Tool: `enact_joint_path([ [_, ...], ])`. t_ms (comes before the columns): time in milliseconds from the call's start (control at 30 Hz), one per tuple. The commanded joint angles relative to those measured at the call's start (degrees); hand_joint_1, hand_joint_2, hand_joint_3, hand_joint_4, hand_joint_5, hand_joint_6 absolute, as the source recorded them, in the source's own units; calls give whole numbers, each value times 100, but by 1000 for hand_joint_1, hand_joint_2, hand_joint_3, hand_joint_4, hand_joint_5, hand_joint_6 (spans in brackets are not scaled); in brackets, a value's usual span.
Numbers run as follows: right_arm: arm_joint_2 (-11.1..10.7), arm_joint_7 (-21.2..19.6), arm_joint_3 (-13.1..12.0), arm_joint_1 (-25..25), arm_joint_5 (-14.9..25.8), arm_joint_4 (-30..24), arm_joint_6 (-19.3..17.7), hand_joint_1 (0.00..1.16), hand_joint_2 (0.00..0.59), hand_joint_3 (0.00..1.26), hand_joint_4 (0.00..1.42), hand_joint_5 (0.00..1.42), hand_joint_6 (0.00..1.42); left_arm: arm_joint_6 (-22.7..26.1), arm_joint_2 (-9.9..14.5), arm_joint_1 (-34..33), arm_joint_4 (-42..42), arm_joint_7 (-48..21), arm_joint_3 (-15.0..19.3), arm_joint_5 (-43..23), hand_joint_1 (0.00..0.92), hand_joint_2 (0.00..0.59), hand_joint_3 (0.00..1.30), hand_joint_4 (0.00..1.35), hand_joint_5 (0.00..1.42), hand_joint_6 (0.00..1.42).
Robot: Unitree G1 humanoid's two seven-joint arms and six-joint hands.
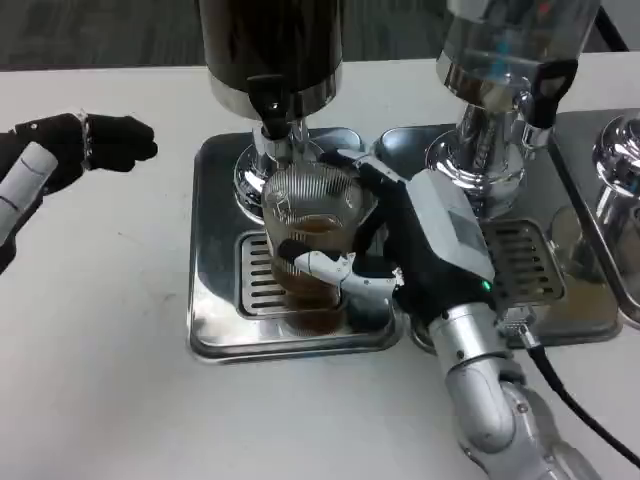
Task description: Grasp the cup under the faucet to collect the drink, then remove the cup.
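Head view: right hand (400, 255) wrapped around ribbed cup (310, 245) of brown drink, over tray (215, 300) grate below faucet (272, 115). Left hand (85, 145) curled, holding nothing, well apart.

bright even overhead light, glare on steel drip tray (215, 325), soft shadows, slight blur

Cup (310, 235): clear, ribbed, glossy plastic or glass, brown liquid inside. Drip tray (215, 330): polished, mirror-like metal with slotted grille. Faucet (272, 108): black glossy handle on chromed spout. Dispenser (270, 45): dark body, bright steel band. Right hand (400, 255): matt black fingers, smooth white plastic shells. Left hand (75, 145): matt black. Table (100, 360): smooth white, faint sheen.
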Motion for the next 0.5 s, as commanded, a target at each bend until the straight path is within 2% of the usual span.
enact_joint_path([
  [33,-67,49,-91,13,-69,-449,61,656,239,518,726,868,1185,-104,19,-111,96,-3,-39,35,0,157,480,426,339,332],
  [267,-201,250,-164,176,-58,-643,195,655,239,521,726,872,1189,-128,7,-159,170,-5,-33,29,0,158,478,426,339,332],
  [500,-243,325,-170,280,-73,-714,214,654,240,530,730,873,1192,-190,11,-170,198,-17,-55,52,0,158,478,426,339,332],
])
